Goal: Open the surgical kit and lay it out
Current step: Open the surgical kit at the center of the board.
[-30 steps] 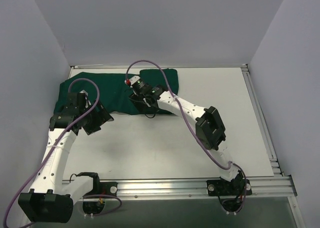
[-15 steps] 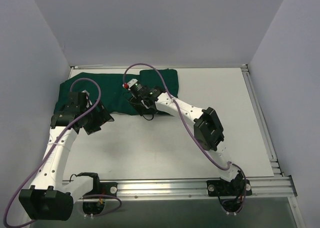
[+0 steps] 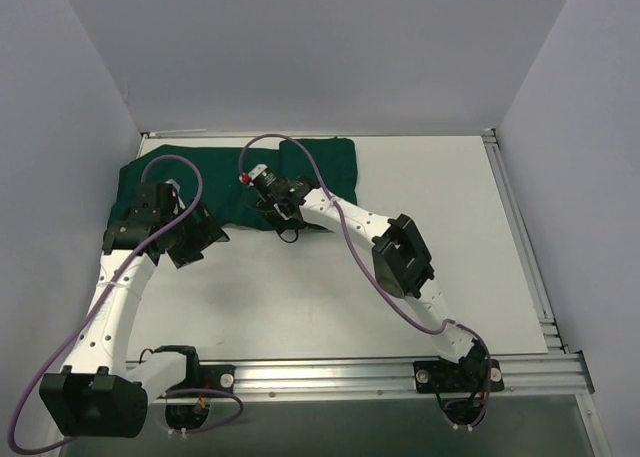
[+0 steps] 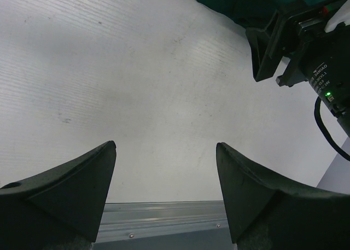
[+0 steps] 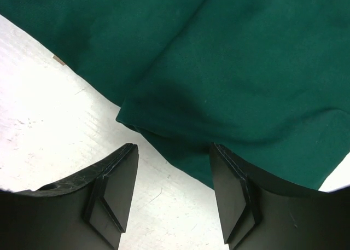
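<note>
Right arm had shifted a little to the left along the near edge of the cloth since a second ago, its elbow following the same way; my left arm had hardly changed. I noted the dark green drape (image 3: pixel 225 177) lying at the far left of the table (image 3: pixel 300 287), folded over on itself, with one layer's edge crossing over another in the right wrist view. The right hand (image 5: pixel 174 147) was poised over that near edge, both fingers apart, with the drape's border and a strip of bare table showing between them. It was open and gripping nothing that I could see; whether the fingertips touched the cloth I could not tell. The left hand (image 4: pixel 165 145) was over bare table just beside the drape's near left part, its fingers spread wide with nothing between them, so open as well. From the left wrist camera I could see the metal rail (image 4: pixel 164 220) at the table's near edge below the fingers, a corner of the drape at the top, and the black wrist of the right arm (image 4: pixel 295 42) with a small green light lit on it. The drape was all I could see of the kit, and it stayed closed up on the table.
</note>
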`<action>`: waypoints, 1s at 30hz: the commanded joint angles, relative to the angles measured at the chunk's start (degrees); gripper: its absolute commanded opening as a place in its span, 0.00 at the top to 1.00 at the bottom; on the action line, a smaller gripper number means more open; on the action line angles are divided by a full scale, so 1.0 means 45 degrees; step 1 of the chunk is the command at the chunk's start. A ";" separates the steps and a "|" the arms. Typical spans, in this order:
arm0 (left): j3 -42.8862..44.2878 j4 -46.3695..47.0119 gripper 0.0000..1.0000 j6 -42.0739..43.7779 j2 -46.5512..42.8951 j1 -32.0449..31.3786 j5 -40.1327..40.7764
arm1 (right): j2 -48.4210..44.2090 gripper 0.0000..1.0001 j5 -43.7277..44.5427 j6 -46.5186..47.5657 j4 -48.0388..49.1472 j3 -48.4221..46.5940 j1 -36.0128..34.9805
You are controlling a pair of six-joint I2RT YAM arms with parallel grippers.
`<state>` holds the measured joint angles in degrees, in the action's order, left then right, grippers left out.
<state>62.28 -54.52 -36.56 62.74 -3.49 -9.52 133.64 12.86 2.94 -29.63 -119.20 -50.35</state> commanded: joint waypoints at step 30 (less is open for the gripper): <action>-0.0520 0.1120 0.18 0.0096 0.0081 0.0306 -0.0853 | 0.0203 0.52 0.0618 0.0226 -0.0408 -0.1031 0.0212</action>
<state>59.83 -52.07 -35.83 63.07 -2.46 -12.12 135.72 16.10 3.31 -30.22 -122.80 -49.80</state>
